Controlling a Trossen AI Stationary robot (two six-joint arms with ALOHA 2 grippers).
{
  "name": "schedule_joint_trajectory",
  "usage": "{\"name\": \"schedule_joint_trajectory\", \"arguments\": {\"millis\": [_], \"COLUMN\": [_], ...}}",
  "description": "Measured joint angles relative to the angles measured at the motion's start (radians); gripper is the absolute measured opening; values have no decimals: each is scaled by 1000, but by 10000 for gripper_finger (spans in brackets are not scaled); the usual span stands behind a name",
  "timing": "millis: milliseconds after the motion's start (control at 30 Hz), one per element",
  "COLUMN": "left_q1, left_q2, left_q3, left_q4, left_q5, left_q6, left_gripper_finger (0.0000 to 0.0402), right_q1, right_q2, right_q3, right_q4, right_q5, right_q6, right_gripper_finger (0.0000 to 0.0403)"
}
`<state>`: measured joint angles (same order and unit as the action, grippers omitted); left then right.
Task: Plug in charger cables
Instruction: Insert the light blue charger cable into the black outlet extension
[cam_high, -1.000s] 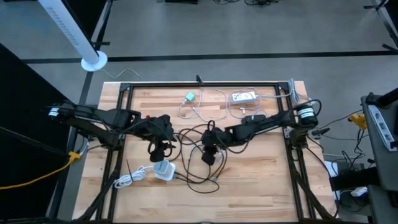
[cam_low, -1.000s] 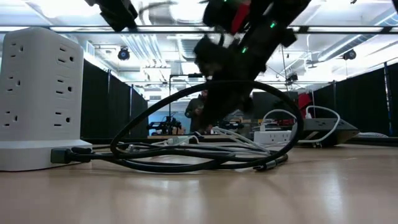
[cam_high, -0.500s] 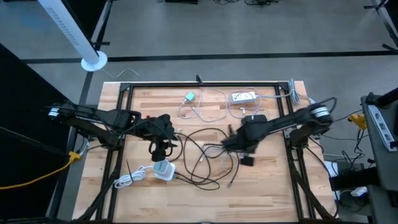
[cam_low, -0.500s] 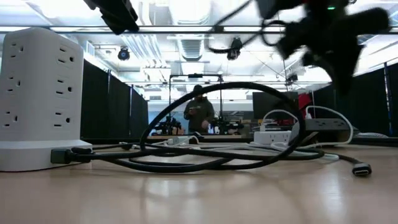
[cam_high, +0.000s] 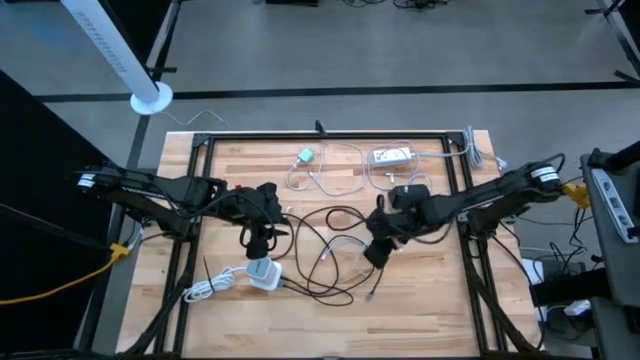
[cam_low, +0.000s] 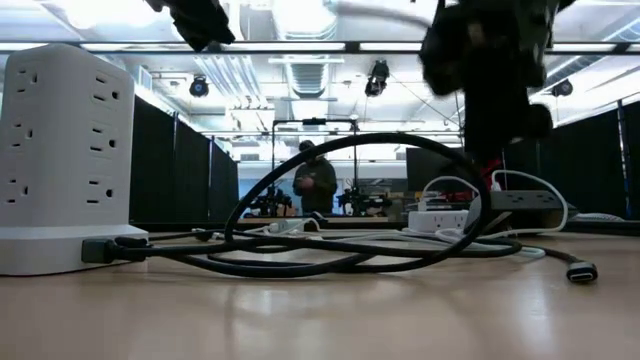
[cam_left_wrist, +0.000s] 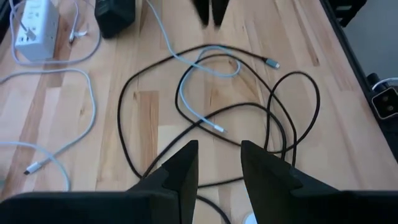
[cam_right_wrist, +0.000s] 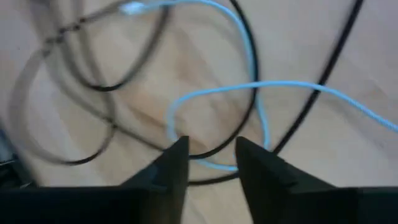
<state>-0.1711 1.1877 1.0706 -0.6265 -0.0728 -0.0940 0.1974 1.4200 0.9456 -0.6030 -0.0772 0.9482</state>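
A light wooden table with a black frame fills the middle of the high view, on a grey floor. In the low view, black curtains and ceiling lights show beyond it, and a person stands far back at centre.

The black cable sprawls in loose loops over the table's centre; in the low view it arches up as one tall loop, with a plug tip lying at lower right. A thin pale cable curls among the black loops, and more white cables lie toward the table's upper edge.

A white tower strip stands at the low view's left; in the high view it sits at lower left of the table.

The left gripper hangs just above that strip, fingers a little apart and empty. The right gripper hovers right of centre over the loops, fingers parted, gripping nothing.
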Motion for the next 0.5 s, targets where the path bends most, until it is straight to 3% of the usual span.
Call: {"name": "schedule_joint_trajectory", "arguments": {"millis": [233, 333, 500], "left_q1": [1, 1, 1], "left_q2": [0, 0, 0], "left_q3": [0, 0, 0], "left_q4": [2, 1, -3], "left_q5": [0, 0, 1], "left_q6": [-7, -19, -23], "left_gripper_finger": [103, 103, 103], "right_q1": [3, 5, 6], "right_q2": [188, 274, 407], "right_q3": [4, 36, 105], "right_q4": [177, 267, 226], "right_q5": [-82, -108, -91], "right_q6": [15, -13, -38], "right_gripper_finger": [197, 213, 204]}}
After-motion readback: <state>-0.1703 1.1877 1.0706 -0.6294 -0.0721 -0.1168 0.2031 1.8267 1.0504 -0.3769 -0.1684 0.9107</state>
